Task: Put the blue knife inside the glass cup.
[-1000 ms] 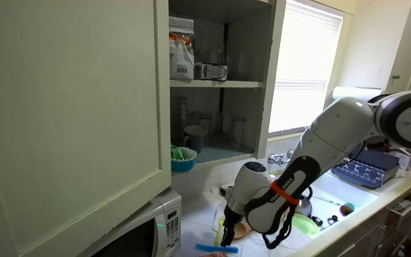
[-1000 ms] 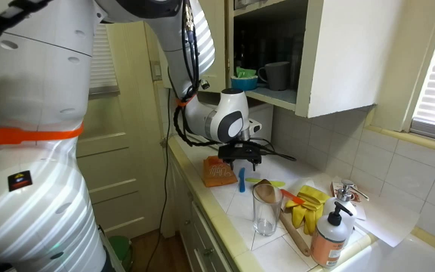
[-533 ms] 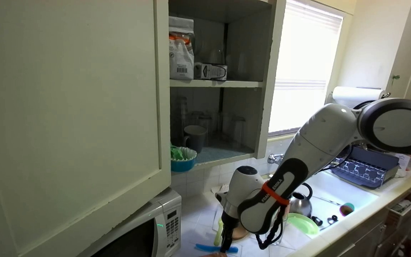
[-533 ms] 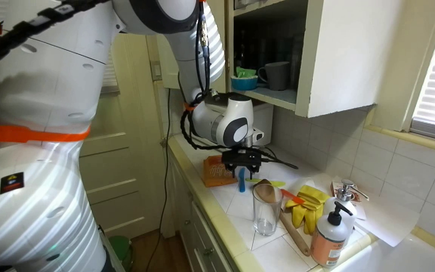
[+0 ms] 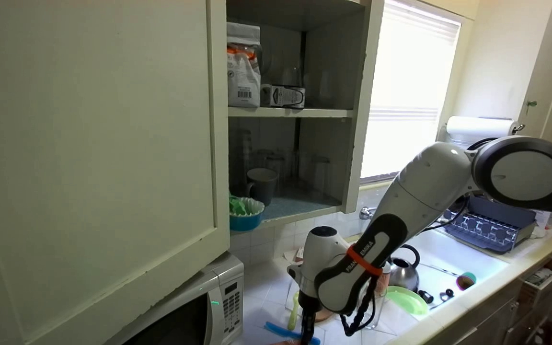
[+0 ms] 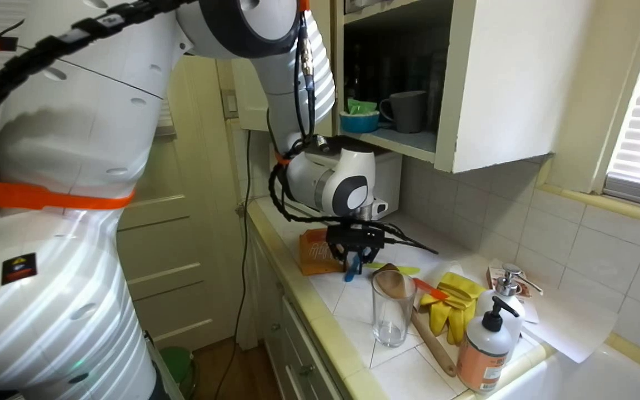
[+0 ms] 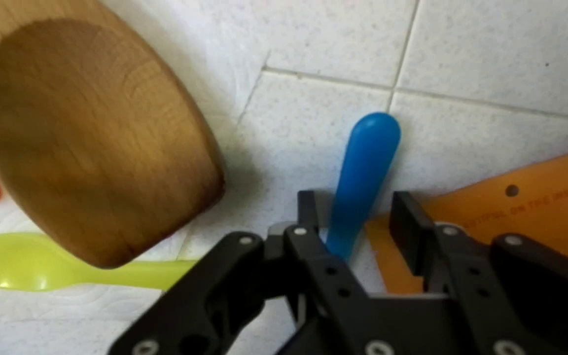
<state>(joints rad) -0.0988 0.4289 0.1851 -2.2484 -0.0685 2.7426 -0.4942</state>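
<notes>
The blue knife (image 7: 365, 167) lies flat on the tiled counter, between the parted fingers of my gripper (image 7: 355, 209). Its rounded end points up in the wrist view, and its lower end is hidden behind the left-hand finger. Tile shows on the right of the knife, and a narrower gap on the left; whether a finger touches it lower down I cannot tell. In an exterior view the gripper (image 6: 353, 270) is low over the knife (image 6: 351, 273). The glass cup (image 6: 391, 325) stands upright on the counter nearer that camera, apart from the gripper.
An orange packet (image 7: 520, 202) lies beside the right-hand finger. A wooden spoon (image 7: 96, 143) and a yellow-green spoon (image 7: 67, 261) are to the left. Yellow gloves (image 6: 456, 303) and soap bottles (image 6: 486, 350) stand past the cup. The open cupboard (image 6: 409, 144) hangs above.
My gripper has come down onto the counter over the blue knife, and its fingers have drawn closer together. The knife has turned slightly where it lies. The glass cup has stayed put.
</notes>
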